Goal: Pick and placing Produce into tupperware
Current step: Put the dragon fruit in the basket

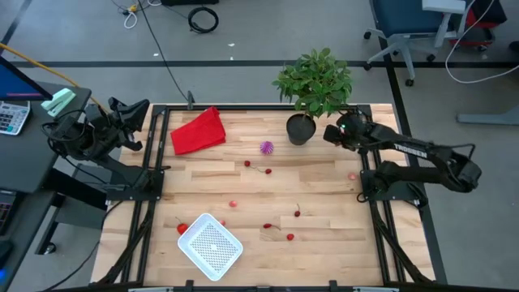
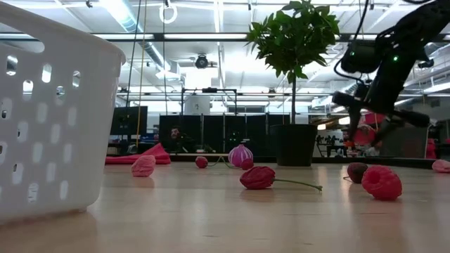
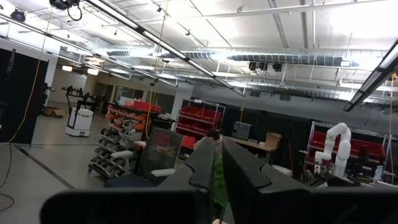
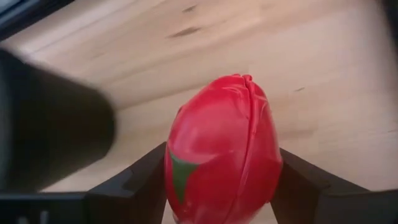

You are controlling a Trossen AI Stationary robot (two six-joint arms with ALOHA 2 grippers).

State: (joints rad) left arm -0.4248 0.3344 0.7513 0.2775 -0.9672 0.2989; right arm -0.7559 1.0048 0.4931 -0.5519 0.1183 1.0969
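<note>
A shallow white mesh-bottomed tupperware [image 1: 210, 245] sits empty and turned cornerwise at the table's 7 o'clock edge, with small red fruit pieces [image 1: 290, 237] scattered across the middle, a spiky purple ball [image 1: 266, 148] toward 12 o'clock, and one glossy red tomato [image 4: 222, 152] pinched between the right gripper's [image 4: 221, 186] fingers at 2 o'clock.

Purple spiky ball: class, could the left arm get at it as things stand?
Probably yes: the purple spiky ball sits uncovered, only the flat red cloth lies between it and the left claw, though the reach looks long.
</note>
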